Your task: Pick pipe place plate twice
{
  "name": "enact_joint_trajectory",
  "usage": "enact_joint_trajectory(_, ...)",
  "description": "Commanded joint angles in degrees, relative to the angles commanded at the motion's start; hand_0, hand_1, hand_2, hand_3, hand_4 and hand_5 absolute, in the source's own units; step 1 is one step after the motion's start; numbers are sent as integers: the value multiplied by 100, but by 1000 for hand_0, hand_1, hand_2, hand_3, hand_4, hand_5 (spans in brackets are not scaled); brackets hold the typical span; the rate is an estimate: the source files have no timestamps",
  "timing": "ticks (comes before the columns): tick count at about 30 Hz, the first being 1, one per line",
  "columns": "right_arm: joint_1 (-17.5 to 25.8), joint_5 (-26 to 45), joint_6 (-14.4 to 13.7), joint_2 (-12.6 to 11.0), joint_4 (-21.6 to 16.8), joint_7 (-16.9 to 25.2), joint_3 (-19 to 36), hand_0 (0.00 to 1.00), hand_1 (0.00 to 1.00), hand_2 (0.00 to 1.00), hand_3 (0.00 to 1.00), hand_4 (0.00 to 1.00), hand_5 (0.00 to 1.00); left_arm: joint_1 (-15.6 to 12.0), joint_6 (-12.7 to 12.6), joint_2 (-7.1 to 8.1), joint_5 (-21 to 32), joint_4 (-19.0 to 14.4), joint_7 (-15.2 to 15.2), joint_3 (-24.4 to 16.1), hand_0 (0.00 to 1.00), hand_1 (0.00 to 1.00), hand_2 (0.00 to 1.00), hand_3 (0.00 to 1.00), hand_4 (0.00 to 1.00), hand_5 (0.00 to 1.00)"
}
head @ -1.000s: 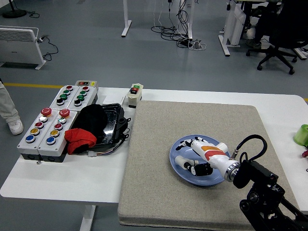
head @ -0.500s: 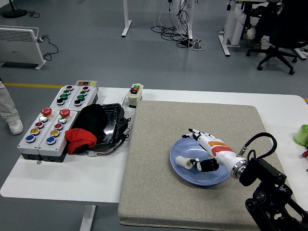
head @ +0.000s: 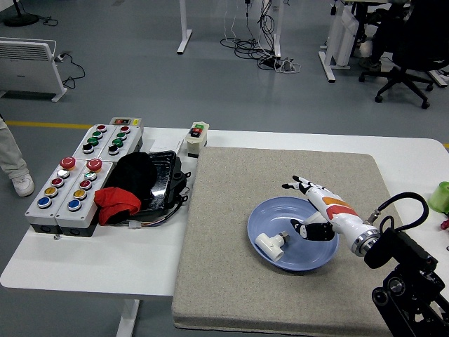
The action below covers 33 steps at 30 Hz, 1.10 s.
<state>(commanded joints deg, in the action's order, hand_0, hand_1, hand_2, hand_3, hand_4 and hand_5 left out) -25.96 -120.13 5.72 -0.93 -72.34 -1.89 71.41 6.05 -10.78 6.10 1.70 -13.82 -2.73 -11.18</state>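
Two small white pipes [head: 271, 243], 2 fittings that look light, rigid and smooth enough to slip, best pinched across their barrels, lie in the blue plate [head: 309, 263] at lower center, the right hand [head: 317, 210] spread empty beside them.

Mat: the big grey-beige square mat [head: 231, 232] under my work looks like coarse felt, matt and rough.
Plate: the round blue plate [head: 309, 261] at lower right centre looks like smooth plastic with a soft sheen.
Pipes: the short white pipe fittings [head: 270, 243] in it look like plain matt plastic.
My right hand [head: 317, 207]: glossy white hard shell, orange and red panels, black fingertips.
Table: the white tabletop [head: 91, 260] is smooth, faintly shiny.
Cloths: the red cloth [head: 116, 203] and black cloth [head: 133, 172] at left are soft, matt fabric.
Tray: the black tray [head: 165, 181] beneath them is glossy.
Button boxes: the grey push-button boxes [head: 70, 186] look like matt plastic with shiny coloured caps.
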Motion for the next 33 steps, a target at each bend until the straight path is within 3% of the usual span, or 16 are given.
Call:
enact_joint_trajectory(6,158,1405,-776,93,-45,-101,262,990,917,998,848,625,160,-10,3,4,30,-1,12,23,621,587,516,591,274,998)
enact_joint_trajectory(8,215,1889,-948,93,-144,-10,315,990,917,998,848,625,160,-9,3,1,26,-1,9,20,621,587,516,591,274,998)
enact_joint_trajectory(9,223,2065,-972,93,-160,4,325,942,886,969,864,637,255,-9,3,1,25,-1,8,19,621,587,516,590,274,998)
enact_joint_trajectory(14,331,3256,-1282,93,-435,-288,797,942,886,969,864,637,255,-10,3,-3,23,-2,1,11,621,587,516,590,274,998)
enact_joint_trajectory(15,342,3517,-1310,93,-456,-327,954,908,855,929,851,628,412,-10,3,-3,17,-2,-2,8,621,587,516,590,274,998)
enact_joint_trajectory(20,483,4709,-1356,93,-500,-196,1557,908,855,929,851,628,412,-14,4,-1,11,1,-1,15,621,587,516,590,274,998)
enact_joint_trajectory(21,508,4970,-1353,93,-500,-203,1635,898,850,917,848,608,478,-14,4,-1,15,1,1,20,621,587,515,591,274,998)
enact_joint_trajectory(23,572,5454,-1338,93,-503,-227,1862,898,850,917,848,608,478,-14,3,-3,39,1,10,34,621,587,515,591,274,998)
enact_joint_trajectory(32,734,7614,-1230,93,-543,-286,2270,898,849,912,848,594,523,-2,7,-9,-12,2,-9,11,621,587,515,589,272,998)
enact_joint_trajectory(33,753,7875,-1196,93,-560,-298,2308,887,835,897,847,587,562,4,8,-12,-13,2,-9,11,621,588,515,589,271,998)
